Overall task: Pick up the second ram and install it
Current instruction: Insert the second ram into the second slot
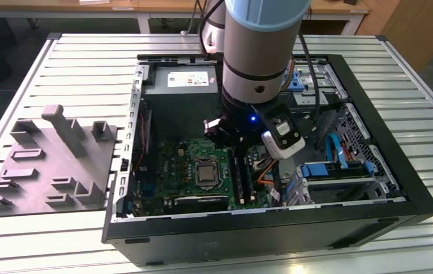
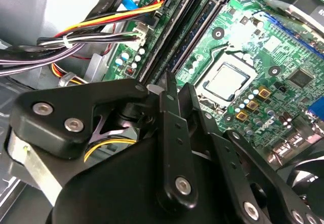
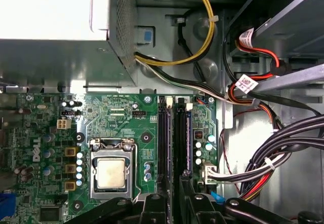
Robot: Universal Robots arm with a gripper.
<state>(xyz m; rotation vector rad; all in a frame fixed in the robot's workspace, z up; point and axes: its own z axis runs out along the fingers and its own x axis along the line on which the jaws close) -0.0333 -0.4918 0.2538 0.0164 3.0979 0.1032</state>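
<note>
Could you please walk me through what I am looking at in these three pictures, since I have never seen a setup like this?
This is one robot arm working over an open computer case that lies on a slatted metal table. The exterior view comes from a camera off the arm. The two wrist views come from cameras riding on the arm itself, looking down into the case.

Inside the case lies the green motherboard with its square silver socket. Beside the socket run long, narrow memory slots, and the gripper hangs right above them. In the second wrist view, a dark stick, probably the second ram, sits along those slots, below the fingertips; whether it is fully seated I cannot tell.

On the exterior view's left, a grey moulded tray rests on the table. Bundles of coloured cables run along the case wall.
</note>
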